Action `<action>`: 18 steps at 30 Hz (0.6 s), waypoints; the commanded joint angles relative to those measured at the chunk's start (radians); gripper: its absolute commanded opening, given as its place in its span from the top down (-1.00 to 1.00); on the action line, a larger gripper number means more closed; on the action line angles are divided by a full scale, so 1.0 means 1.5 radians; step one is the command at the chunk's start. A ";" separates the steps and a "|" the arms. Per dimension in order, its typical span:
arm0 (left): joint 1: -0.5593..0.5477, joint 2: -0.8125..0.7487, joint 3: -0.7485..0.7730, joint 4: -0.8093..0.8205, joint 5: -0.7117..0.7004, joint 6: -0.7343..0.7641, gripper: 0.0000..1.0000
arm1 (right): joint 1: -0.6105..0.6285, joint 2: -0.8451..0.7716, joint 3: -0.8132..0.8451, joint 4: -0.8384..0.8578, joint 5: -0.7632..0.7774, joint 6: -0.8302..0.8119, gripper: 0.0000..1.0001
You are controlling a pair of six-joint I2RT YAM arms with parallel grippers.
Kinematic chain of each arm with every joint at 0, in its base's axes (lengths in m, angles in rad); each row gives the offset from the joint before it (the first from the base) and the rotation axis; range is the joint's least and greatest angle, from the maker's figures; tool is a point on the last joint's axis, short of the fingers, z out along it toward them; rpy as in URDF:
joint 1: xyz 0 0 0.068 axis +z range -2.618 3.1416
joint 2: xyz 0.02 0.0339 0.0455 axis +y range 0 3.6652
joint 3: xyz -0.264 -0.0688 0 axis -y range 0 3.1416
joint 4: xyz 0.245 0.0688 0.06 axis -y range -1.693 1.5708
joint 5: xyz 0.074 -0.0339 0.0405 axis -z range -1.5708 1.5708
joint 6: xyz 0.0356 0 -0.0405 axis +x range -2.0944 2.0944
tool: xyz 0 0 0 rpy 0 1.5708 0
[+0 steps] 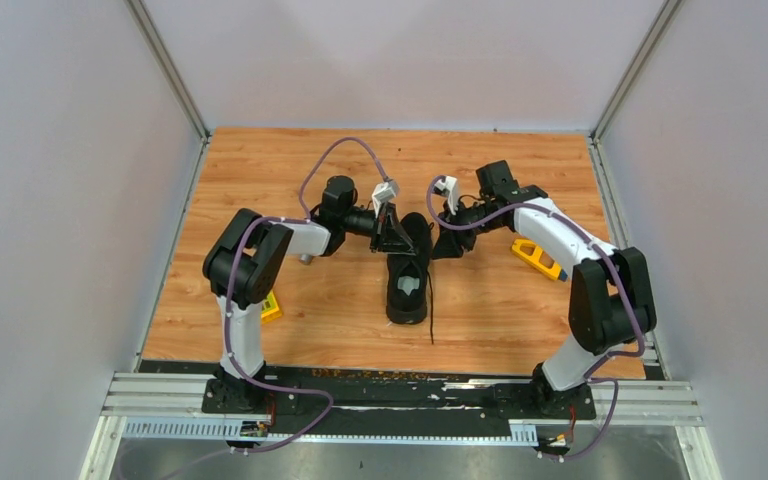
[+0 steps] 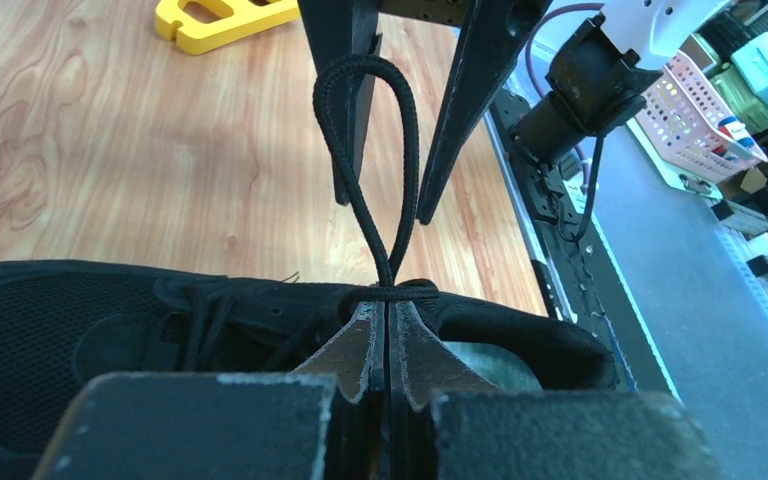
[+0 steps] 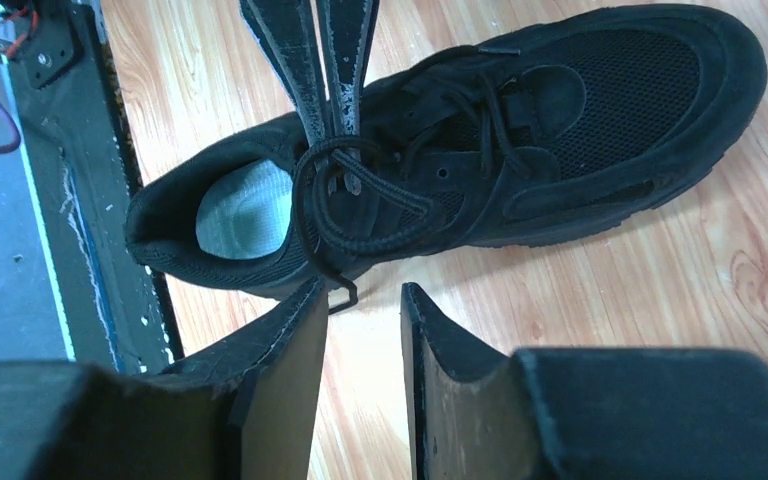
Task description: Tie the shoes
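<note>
**A:** Where is the black low-top sneaker (image 1: pixel 407 280)?

**B:** In the middle of the wooden table (image 1: pixel 260 170). Your left gripper (image 2: pixel 388 308) is pinched closed on its black lace loop (image 2: pixel 360 66). Your right gripper (image 3: pixel 364 296) is half open beside it, gripping nothing.

The left arm (image 1: pixel 245 335) and the right arm (image 1: pixel 605 295) are built of white link shells joined by black joint housings, a purple cable (image 1: pixel 335 148) is run along each, white camera mounts (image 1: pixel 385 190) are fitted at the wrists, and the black tapered fingers (image 3: pixel 280 350) are edged with pale, worn scuffs.
</note>
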 commanded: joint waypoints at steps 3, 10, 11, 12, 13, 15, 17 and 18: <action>0.018 -0.003 0.075 -0.185 0.013 0.103 1.00 | -0.006 0.033 0.057 0.047 -0.096 0.024 0.32; 0.019 0.012 0.145 -0.429 0.075 0.291 1.00 | -0.006 0.065 0.068 0.074 -0.138 0.028 0.28; 0.019 0.014 0.149 -0.441 0.076 0.294 1.00 | -0.007 0.071 0.072 0.075 -0.139 0.030 0.28; 0.019 0.016 0.150 -0.442 0.082 0.297 1.00 | -0.007 0.075 0.074 0.076 -0.137 0.032 0.29; 0.019 0.017 0.153 -0.443 0.085 0.297 1.00 | -0.007 0.079 0.075 0.077 -0.137 0.036 0.30; 0.019 0.019 0.157 -0.444 0.095 0.296 1.00 | -0.007 0.079 0.073 0.077 -0.136 0.037 0.31; 0.019 0.019 0.160 -0.445 0.099 0.295 1.00 | -0.006 0.078 0.064 0.077 -0.152 0.032 0.30; 0.019 0.018 0.161 -0.447 0.099 0.296 1.00 | -0.005 0.077 0.059 0.078 -0.158 0.028 0.30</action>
